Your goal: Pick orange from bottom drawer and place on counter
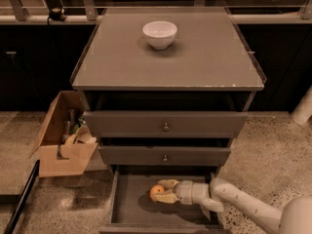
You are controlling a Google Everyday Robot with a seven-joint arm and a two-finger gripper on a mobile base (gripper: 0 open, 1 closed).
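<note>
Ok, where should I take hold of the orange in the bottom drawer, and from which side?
Grip the orange across its widest middle, coming in level from the right, where the gripper sits in the bottom drawer. It is a smooth ball, so a grip off the middle would likely slip.

white bowl (160, 34) upright; open cardboard box (63, 155) on speckled floor (273, 140); clutter inside
</note>
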